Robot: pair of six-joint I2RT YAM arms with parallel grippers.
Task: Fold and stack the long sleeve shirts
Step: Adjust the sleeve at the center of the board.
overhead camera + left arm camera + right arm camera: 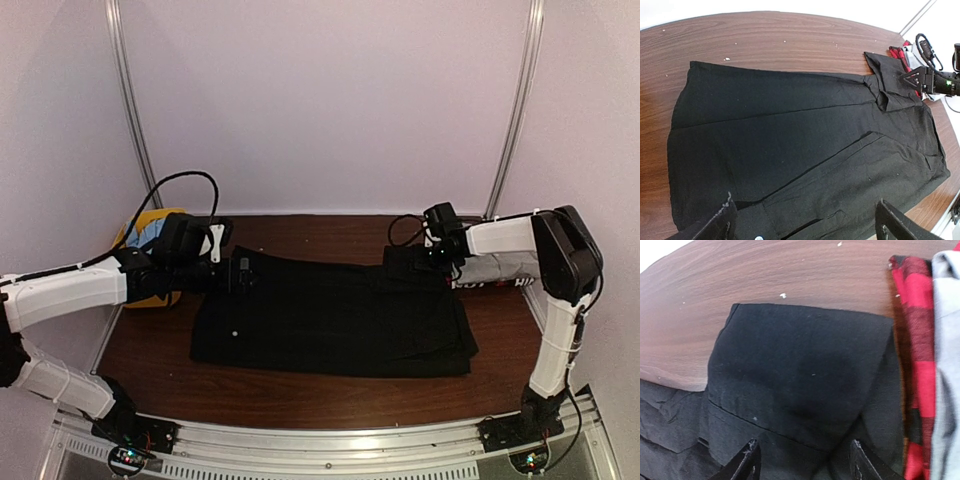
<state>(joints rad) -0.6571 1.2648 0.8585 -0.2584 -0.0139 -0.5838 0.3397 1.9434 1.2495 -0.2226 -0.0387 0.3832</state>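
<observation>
**Black shirt lies flat, both my jaws apart**

Closest to me is a bare strip of the brown surface (300, 395), just in front of the black shirt (335, 320). The black shirt lies spread flat on the surface. Its long side runs left to right, and parts of it are folded in over its middle.

My left jaws are at the far left corner of the black shirt, well above the cloth. They are wide apart and hold nothing.

My right jaws are at the far right corner of the black shirt, over a flap of its cloth. They stand apart too, and I see no cloth pinched in them.

Just right of that corner lie a red and black checked cloth (915, 365) and a grey cloth (947, 340), side by side. Left of the black shirt, behind my left arm (70, 295), sits a yellow basket (160, 216).
</observation>
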